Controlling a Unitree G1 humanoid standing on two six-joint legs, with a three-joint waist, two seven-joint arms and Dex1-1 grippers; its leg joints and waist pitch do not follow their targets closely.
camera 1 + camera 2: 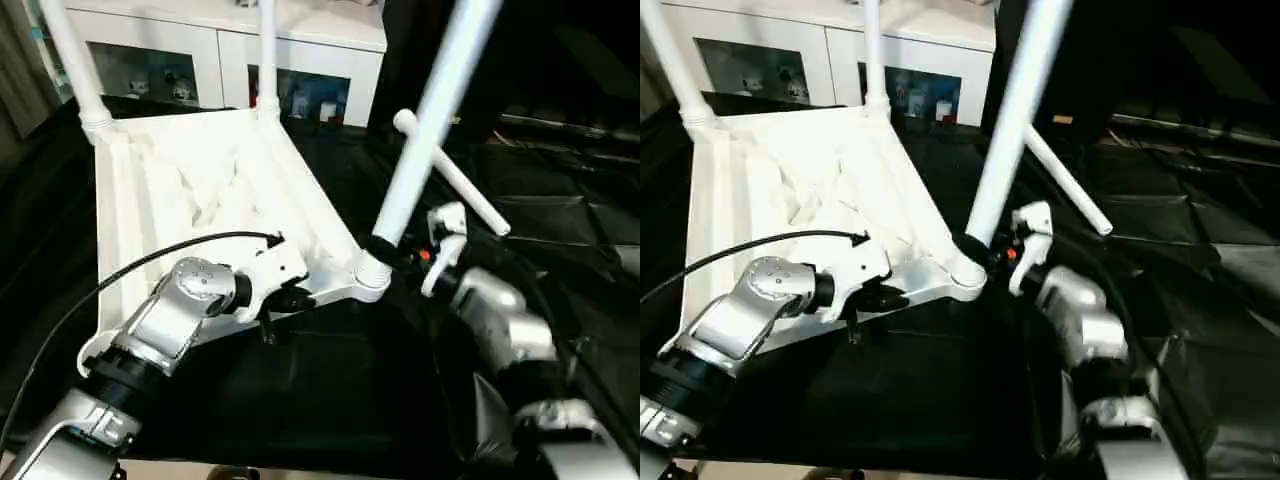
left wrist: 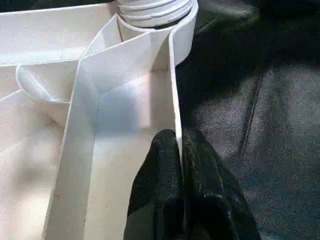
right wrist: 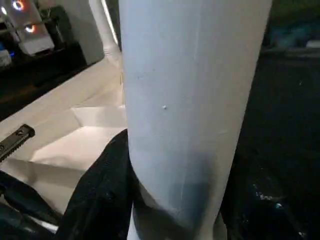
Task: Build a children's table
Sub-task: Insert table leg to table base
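Observation:
The white tabletop [image 1: 200, 180] lies upside down on black cloth. Two white legs [image 1: 75, 60] [image 1: 267, 50] stand in its far corner sockets. A third leg [image 1: 430, 120] rises at a slant from the near right corner socket [image 1: 370, 272]. My right gripper [image 1: 388, 250] is shut on this leg just above the socket; its black fingers [image 3: 97, 195] wrap the leg's base [image 3: 190, 100]. My left gripper [image 2: 180, 137] is shut on the tabletop's raised rim [image 2: 175, 90] near that same corner. A fourth leg [image 1: 455, 175] lies loose on the cloth behind the right arm.
A white glass-fronted cabinet [image 1: 220, 50] stands just behind the tabletop. Black cloth [image 1: 330, 390] covers the floor around it, wrinkled at the right. A black cable [image 1: 150, 260] arcs over my left forearm to the wrist.

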